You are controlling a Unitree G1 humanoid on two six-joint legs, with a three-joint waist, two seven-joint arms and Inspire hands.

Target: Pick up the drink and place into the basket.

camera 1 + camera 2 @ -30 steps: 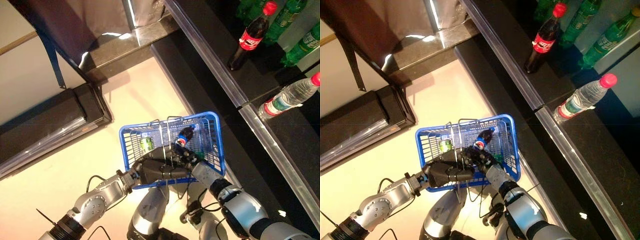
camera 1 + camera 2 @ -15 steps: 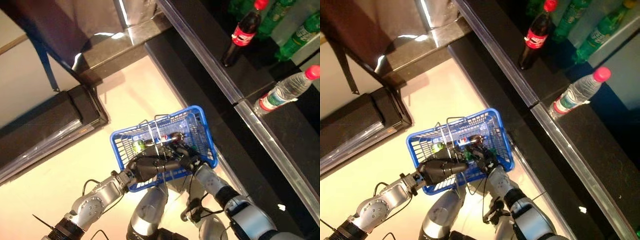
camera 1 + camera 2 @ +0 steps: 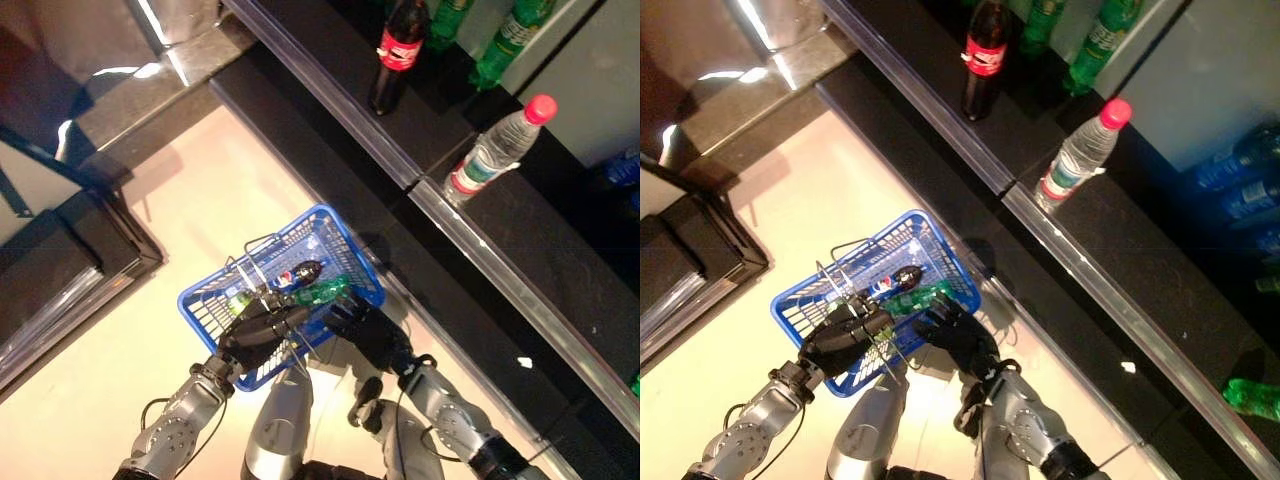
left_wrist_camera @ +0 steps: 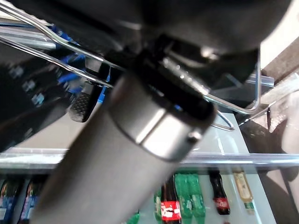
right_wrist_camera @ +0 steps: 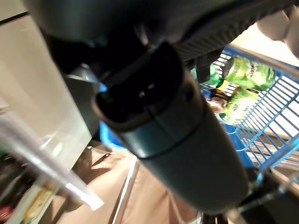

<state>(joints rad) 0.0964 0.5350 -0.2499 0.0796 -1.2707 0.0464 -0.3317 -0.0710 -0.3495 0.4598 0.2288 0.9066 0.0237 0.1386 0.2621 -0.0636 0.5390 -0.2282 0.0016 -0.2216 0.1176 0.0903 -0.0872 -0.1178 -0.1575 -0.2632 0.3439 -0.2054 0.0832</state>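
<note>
We judge the task nearly done: the drink lies inside the blue basket, our left hand curls round its wire handle, and our right hand sits just outside its rim, fingers spread.

No print can be made out anywhere. The cola bottle has a red label and the water bottle a red, white and green band, but neither is readable.

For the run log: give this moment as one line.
left hand: shut on basket handle | right hand: beside blue basket | in basket: green bottle, dark bottle
</note>
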